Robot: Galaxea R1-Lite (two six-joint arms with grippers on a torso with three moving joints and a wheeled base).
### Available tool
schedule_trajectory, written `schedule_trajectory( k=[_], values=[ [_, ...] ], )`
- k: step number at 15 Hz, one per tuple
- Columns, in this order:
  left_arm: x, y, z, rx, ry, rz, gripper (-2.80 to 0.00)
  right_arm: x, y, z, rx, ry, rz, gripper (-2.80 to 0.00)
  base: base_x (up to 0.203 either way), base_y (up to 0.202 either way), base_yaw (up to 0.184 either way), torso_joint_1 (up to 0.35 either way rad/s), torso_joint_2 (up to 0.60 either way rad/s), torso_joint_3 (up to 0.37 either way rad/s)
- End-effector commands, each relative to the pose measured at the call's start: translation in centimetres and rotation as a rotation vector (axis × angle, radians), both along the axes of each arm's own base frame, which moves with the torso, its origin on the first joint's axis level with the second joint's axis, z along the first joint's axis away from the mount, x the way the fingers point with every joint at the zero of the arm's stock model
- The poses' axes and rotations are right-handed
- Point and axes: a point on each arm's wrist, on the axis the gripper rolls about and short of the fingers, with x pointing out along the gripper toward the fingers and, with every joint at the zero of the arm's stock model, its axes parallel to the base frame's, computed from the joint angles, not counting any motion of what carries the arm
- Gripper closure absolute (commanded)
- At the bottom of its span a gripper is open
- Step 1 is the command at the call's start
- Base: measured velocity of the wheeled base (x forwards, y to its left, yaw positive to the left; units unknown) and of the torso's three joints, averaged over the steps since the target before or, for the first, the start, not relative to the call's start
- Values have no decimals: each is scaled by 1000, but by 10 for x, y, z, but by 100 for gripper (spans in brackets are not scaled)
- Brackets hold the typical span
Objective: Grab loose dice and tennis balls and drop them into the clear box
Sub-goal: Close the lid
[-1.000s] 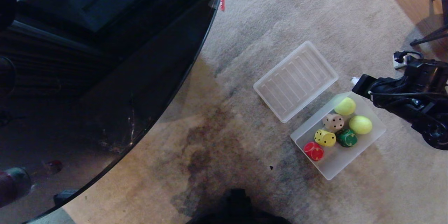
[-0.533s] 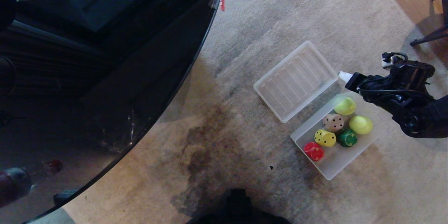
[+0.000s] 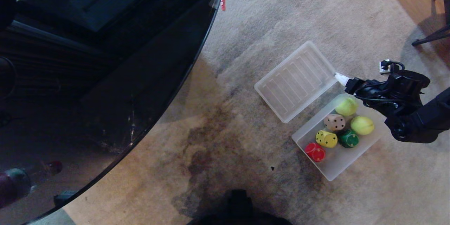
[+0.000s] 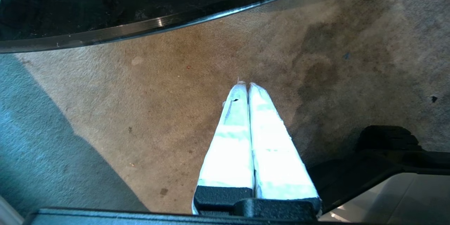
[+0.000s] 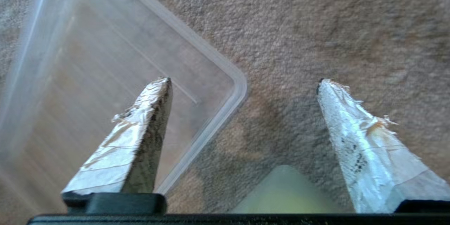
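Note:
The clear box (image 3: 346,163) stands on the carpet at the right. Inside it lie a red die (image 3: 315,152), a yellow die (image 3: 326,138), a beige die (image 3: 334,122), a dark green die (image 3: 348,138) and two tennis balls (image 3: 346,106) (image 3: 362,125). My right gripper (image 3: 341,78) hovers just past the box's far corner, at the near corner of the lid. In the right wrist view the right gripper (image 5: 243,81) is open and empty, one finger over the lid (image 5: 105,77), with the box's corner (image 5: 284,191) below. My left gripper (image 4: 246,85) hangs parked and shut over bare carpet.
The flat ribbed lid (image 3: 297,81) lies on the carpet beside the box's far side. A glossy black round table (image 3: 105,59) fills the left. A dark chair leg (image 3: 434,35) and wooden floor are at the far right. Stained carpet lies between table and box.
My right arm has swung leftward from over the box's far right corner to the lid's corner. The dice and balls in the box have not moved.

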Motion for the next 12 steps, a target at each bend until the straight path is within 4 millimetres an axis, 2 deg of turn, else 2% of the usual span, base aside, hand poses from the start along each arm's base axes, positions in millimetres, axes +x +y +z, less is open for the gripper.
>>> schedule_trajectory(
  k=[1, 7, 12],
  values=[
    [0, 0, 0, -1, 0, 0, 0, 4, 0, -8, 3, 12, 5, -280, 0, 0, 0, 0, 0, 0],
    [0, 0, 0, -1, 0, 0, 0, 28, -3, -6, -1, -56, 6, -280, 0, 0, 0, 0, 0, 0],
    [0, 0, 0, -1, 0, 0, 0, 35, -3, 5, 7, -71, 23, -280, 0, 0, 0, 0, 0, 0]
  ],
)
